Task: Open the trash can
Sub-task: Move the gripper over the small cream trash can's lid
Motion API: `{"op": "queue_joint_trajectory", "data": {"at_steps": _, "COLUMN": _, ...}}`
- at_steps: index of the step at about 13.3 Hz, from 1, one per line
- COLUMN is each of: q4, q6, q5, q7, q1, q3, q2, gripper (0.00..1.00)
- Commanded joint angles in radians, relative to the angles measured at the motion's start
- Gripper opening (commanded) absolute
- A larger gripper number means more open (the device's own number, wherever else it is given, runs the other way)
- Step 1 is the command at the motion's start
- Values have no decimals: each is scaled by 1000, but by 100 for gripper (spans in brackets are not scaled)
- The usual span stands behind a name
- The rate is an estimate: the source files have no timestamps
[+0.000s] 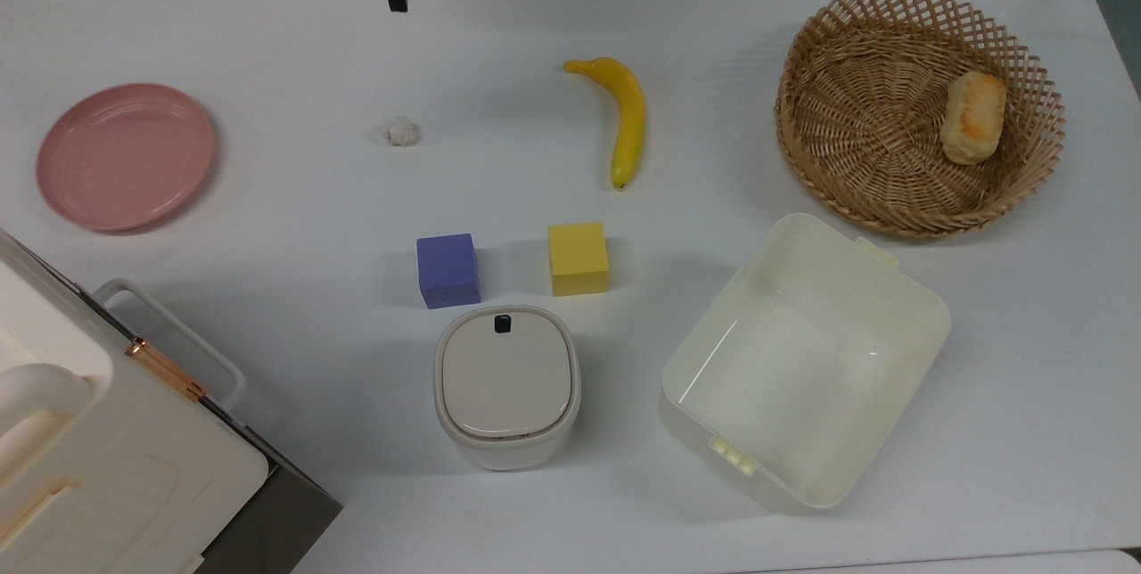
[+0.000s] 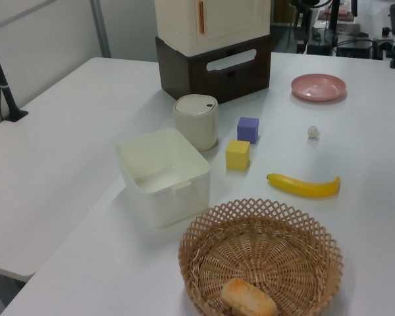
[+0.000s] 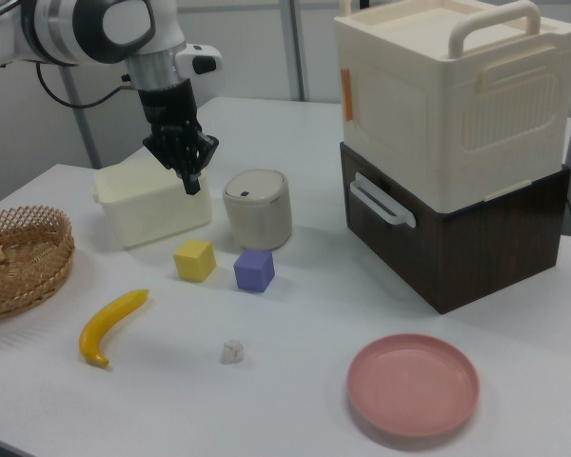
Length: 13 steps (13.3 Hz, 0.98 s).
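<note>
Trash can: the trash can (image 1: 506, 387) stood upright on the white table (image 1: 267, 200), lid (image 1: 504, 380) shut and flat
Which way it pointed: its black button (image 1: 503, 322) sat at the lid edge nearest the purple cube (image 1: 447, 270) and yellow cube (image 1: 578, 258); the can was almost as wide as it was long, so it had no clear long side
Neighbours: the cream tub (image 1: 802, 360) stood near it on the top view's right, and the big cream box (image 1: 89, 458) with a copper clasp (image 1: 165, 369) stood on the top view's left
Gripper: the gripper (image 1: 398, 2) hung at the top view's far edge of the table, well apart from the can, with the paper ball (image 1: 402, 131) and the cubes in between
Gripper state: its fingers (image 3: 190, 181) were pressed together and held nothing
Farther out: banana (image 1: 624, 115), pink plate (image 1: 125, 155), and a basket (image 1: 918, 110) with a bread roll (image 1: 973, 117) inside
Hard to see: the arm was cut off by the top view's edge; in the right view the gripper hung in front of the tub; the big box ran out of the top view's corner
</note>
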Motion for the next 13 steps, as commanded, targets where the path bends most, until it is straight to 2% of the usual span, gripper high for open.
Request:
{"op": "queue_joint_trajectory", "data": {"at_steps": 1, "q4": 13, "q6": 68, "q5": 7, "q7": -20, "q1": 11, "q3": -2, "q2": 30, "gripper": 0}}
{"op": "queue_joint_trajectory", "data": {"at_steps": 5, "q4": 14, "q6": 243, "q5": 27, "q7": -17, "q1": 14, "q3": 5, "q2": 53, "gripper": 0}}
{"op": "queue_joint_trajectory", "data": {"at_steps": 9, "q4": 71, "q6": 476, "q5": 86, "q7": -15, "q1": 17, "q3": 9, "q2": 181, "gripper": 0}}
{"op": "queue_joint_trajectory", "data": {"at_steps": 13, "q4": 73, "q6": 635, "q5": 85, "q7": -14, "q1": 45, "q3": 9, "q2": 255, "gripper": 0}}
